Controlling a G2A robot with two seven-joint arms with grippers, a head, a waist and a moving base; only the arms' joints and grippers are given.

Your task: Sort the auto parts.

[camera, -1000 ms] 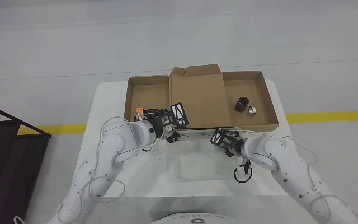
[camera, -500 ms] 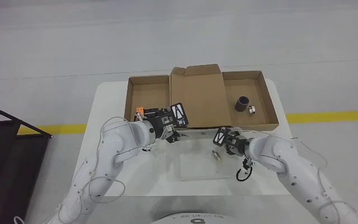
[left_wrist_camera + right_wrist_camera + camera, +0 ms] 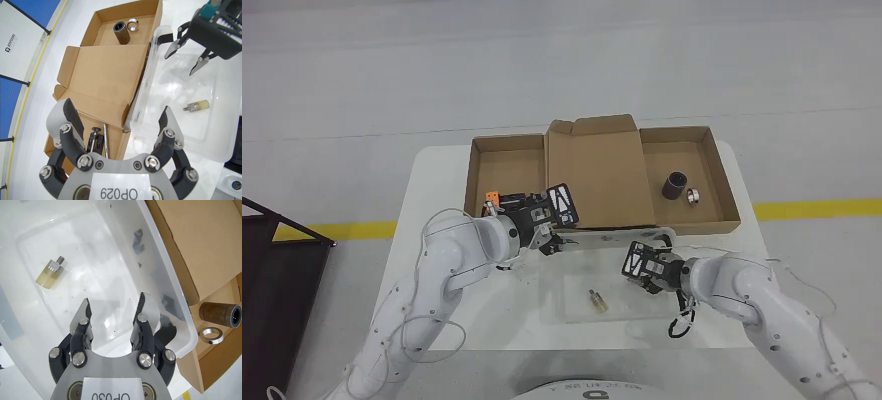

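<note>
Up top: cream threaded stud (image 3: 595, 297) lying loose in clear tub (image 3: 632, 306) on the bench (image 3: 437, 185), beside cardboard box (image 3: 597, 170). Left wrist: left jaws spread wide, empty, by tub edge. Right wrist: right jaws spread, empty, over tub floor.

Left tool (image 3: 116, 106): black links, white-labelled silver-grey plate, black ribbed pads (image 3: 73, 117); right tool (image 3: 114, 297) finished alike. Below the right tool, a clear, colourless tray (image 3: 170, 285); the small part (image 3: 50, 273) ahead of that tool has a cream body, silver collar and stud. Beside that tool, the cardboard box (image 3: 189, 237) is plain tan; in it a dark brown sleeve (image 3: 215, 312) with black bore and a bright silver ring (image 3: 211, 334). Near the left tool, a black clamp (image 3: 93, 140) and silver rod (image 3: 105, 140). Bench (image 3: 442, 190) white.
</note>
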